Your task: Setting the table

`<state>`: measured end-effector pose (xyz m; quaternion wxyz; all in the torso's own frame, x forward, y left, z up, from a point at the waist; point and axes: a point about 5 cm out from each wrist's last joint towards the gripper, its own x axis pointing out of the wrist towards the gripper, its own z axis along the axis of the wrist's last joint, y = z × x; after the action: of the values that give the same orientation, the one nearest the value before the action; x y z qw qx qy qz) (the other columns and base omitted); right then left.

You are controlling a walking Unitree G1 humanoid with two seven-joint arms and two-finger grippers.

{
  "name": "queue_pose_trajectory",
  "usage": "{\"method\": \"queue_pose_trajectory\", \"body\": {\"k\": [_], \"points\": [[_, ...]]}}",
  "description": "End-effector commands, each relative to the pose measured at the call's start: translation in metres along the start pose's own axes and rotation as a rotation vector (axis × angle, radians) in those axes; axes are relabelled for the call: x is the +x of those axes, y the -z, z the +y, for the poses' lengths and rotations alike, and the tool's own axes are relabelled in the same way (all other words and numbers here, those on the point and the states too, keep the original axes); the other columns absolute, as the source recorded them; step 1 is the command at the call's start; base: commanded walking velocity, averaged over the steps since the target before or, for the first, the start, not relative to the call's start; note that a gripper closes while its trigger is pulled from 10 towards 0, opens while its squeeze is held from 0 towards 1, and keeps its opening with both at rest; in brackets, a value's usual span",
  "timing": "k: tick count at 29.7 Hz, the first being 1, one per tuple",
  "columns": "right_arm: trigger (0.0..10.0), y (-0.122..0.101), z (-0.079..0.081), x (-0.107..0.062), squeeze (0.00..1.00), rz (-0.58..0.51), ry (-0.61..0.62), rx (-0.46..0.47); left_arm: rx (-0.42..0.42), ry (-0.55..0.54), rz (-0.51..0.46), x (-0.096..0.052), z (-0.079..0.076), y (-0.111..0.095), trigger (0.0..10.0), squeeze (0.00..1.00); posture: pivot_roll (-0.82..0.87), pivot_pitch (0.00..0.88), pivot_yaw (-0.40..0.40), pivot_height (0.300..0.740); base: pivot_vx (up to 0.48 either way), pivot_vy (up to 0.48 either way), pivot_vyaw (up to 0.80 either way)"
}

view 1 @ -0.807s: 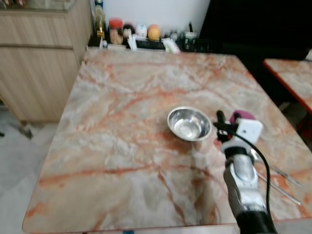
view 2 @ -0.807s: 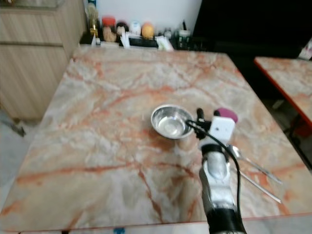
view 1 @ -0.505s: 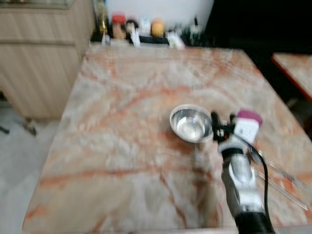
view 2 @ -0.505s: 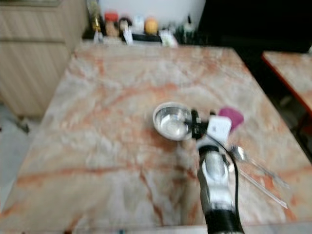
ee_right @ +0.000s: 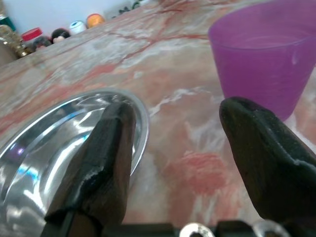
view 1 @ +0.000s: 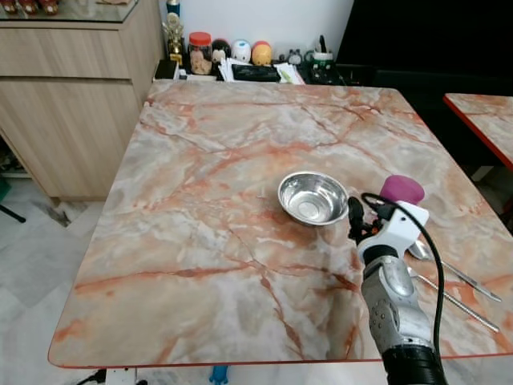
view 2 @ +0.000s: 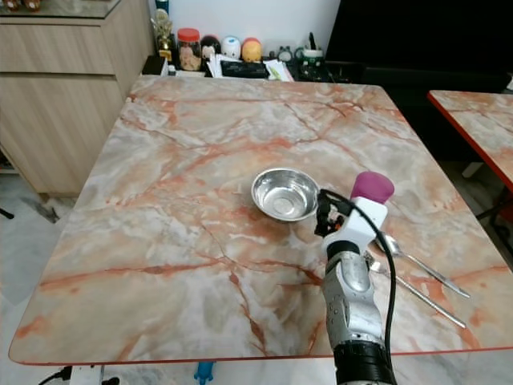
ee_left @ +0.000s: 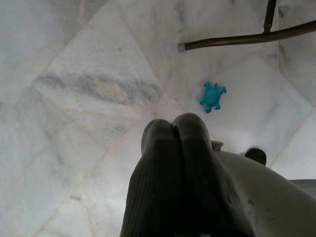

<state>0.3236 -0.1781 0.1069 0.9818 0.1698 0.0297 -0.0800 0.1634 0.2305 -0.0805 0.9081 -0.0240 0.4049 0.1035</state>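
Right end effector (ee_right: 173, 148) spread wide over the marble counter (view 1: 208, 184).
Head views: steel bowl (view 1: 313, 197) mid-counter, purple cup (view 1: 401, 189) just right.
Right wrist: gap between bowl and cup.
Left wrist: left end effector (ee_left: 173, 129) pressed together above floor.

1. A bench (view 1: 208, 208) topped in orange-veined marble carried the setting, its near edge trimmed in red.
2. A steel bowl (view 1: 313, 197) sat upright right of the bench's centre.
3. A purple cup (view 1: 401, 190) stood to the bowl's right, apart from it.
4. A spoon (view 2: 417, 264) and a fork lay side by side near the right front corner.
5. Jars and small figurines (view 1: 232, 56) crowded a surface just beyond the far edge.
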Motion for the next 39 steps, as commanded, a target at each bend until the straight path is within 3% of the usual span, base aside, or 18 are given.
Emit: {"method": "queue_pose_trajectory", "body": {"k": [1,5,8,13,16,39], "points": [[10.0,-0.001,-0.002,0.002,0.00,0.018,0.015,0.003,0.005,0.011,0.029,-0.002,-0.002,0.007,10.0,0.00,0.11,0.109,-0.100,0.740,0.000,0.000,0.00],[10.0,0.001,-0.001,0.003,0.00,0.042,0.011,0.036,0.012,0.010,0.024,-0.001,-0.002,0.006,10.0,0.00,0.11,0.112,-0.099,0.740,0.000,0.000,0.00],[10.0,0.005,0.004,0.005,0.00,0.090,-0.008,0.146,0.016,0.008,0.023,-0.001,-0.001,0.005,10.0,0.00,0.11,0.112,-0.098,0.740,0.000,0.000,0.00],[10.0,0.004,0.007,0.010,0.00,0.097,-0.011,0.179,0.024,0.011,0.021,-0.001,-0.001,0.005,10.0,0.00,0.12,0.107,-0.100,0.740,0.000,0.000,0.00],[10.0,0.003,0.016,0.015,0.00,0.122,-0.058,0.261,0.023,0.016,0.019,-0.001,-0.003,0.004,10.0,0.00,0.12,0.103,-0.103,0.740,0.000,0.000,0.00],[10.0,0.015,0.016,0.021,0.00,0.195,-0.072,0.281,0.037,0.031,0.027,-0.001,-0.006,0.006,10.0,0.00,0.12,0.102,-0.109,0.740,0.000,0.000,0.00]]}}
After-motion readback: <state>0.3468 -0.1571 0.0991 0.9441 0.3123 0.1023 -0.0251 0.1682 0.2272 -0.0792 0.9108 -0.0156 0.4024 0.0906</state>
